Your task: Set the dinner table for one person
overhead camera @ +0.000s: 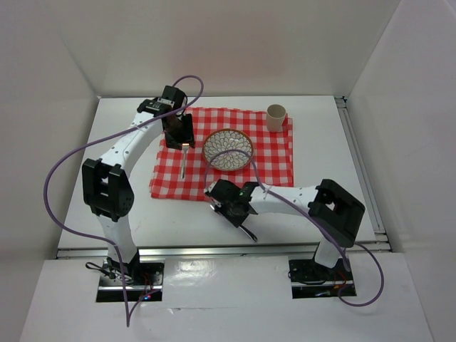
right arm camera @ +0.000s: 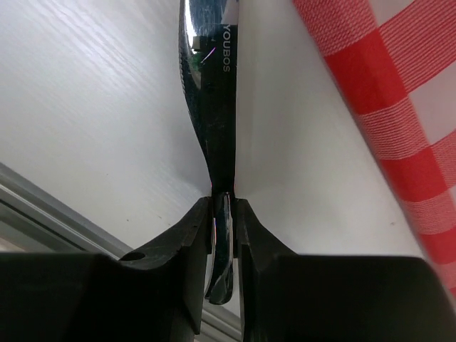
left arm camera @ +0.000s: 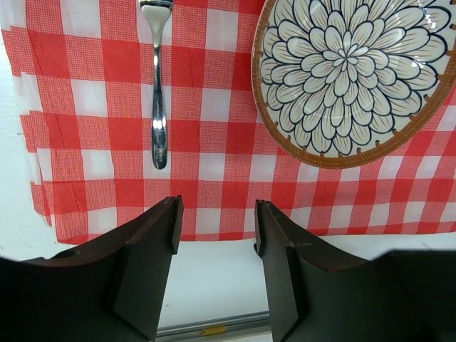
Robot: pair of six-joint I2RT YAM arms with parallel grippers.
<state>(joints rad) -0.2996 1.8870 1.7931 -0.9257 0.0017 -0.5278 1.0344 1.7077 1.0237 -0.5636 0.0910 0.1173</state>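
Observation:
The white dinner table (overhead camera: pixel 107 157) carries a red-and-white checked cloth (overhead camera: pixel 271 153). On the cloth lie a flower-patterned plate (overhead camera: pixel 228 149), a fork (overhead camera: pixel 183 160) to its left and a beige cup (overhead camera: pixel 276 117) at the far right corner. My left gripper (overhead camera: pixel 179 139) hovers open and empty over the cloth's left part. In the left wrist view, its fingers (left arm camera: pixel 216 224) frame the cloth's near edge, with the fork (left arm camera: pixel 157 92) and plate (left arm camera: pixel 349 71) beyond. My right gripper (overhead camera: pixel 239 219) is shut on a shiny metal utensil (right arm camera: pixel 214 92), low over the bare table in front of the cloth (right arm camera: pixel 399 92).
White walls close in the table on three sides. A metal rail (overhead camera: pixel 214 249) runs along the near edge, and another rail (overhead camera: pixel 356 164) runs along the right side. A purple cable (overhead camera: pixel 64 185) loops beside the left arm.

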